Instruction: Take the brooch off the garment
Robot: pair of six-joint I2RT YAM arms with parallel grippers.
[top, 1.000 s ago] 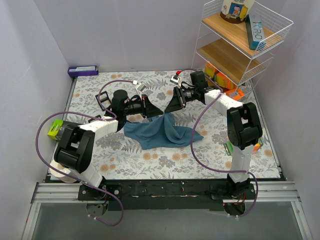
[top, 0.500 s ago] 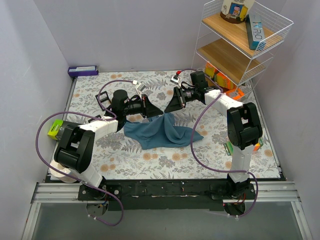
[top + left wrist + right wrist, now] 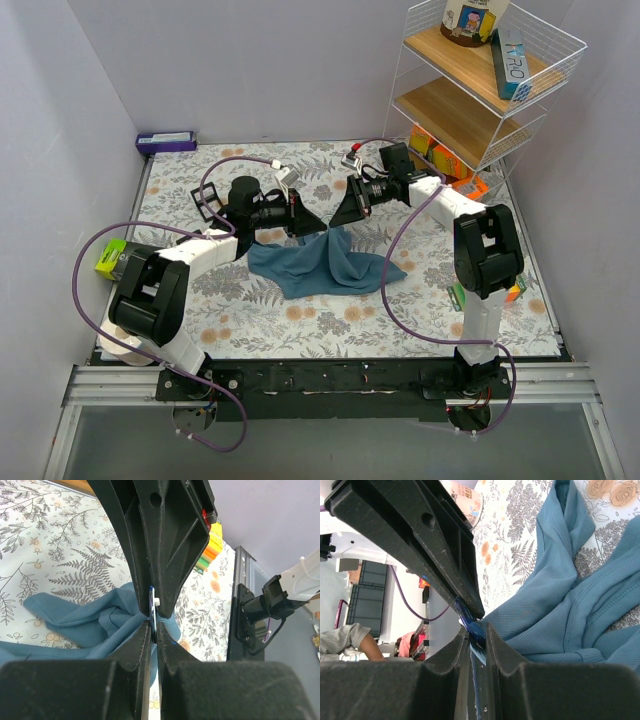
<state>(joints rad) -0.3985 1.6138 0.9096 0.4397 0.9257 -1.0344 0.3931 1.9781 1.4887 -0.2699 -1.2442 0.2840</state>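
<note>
The teal-blue garment [image 3: 325, 265] lies bunched mid-table, one fold pulled up to a peak where both grippers meet. My left gripper [image 3: 316, 228] is shut on that fold; in the left wrist view cloth [image 3: 100, 625] runs into its jaws [image 3: 155, 630]. My right gripper [image 3: 336, 220] comes from the other side, tip to tip, and is shut [image 3: 477, 635] on a small dark-blue glossy piece with a whitish bit, the brooch [image 3: 474, 627]. In the left wrist view the brooch shows as a tiny white nub [image 3: 156, 601] between the tips. The garment also fills the right wrist view [image 3: 560, 600].
A white wire shelf [image 3: 480, 90] with wooden boards stands at the back right, colourful boxes [image 3: 440, 160] under it. A purple box [image 3: 166, 141] lies at the back left. A green object [image 3: 110, 258] sits at the left edge, purple cables [image 3: 395, 290] trail over the floral cloth.
The left wrist has turned slightly. The left grip at the shirt's peak stays the same, the right has closed further; the garment has not visibly moved.
</note>
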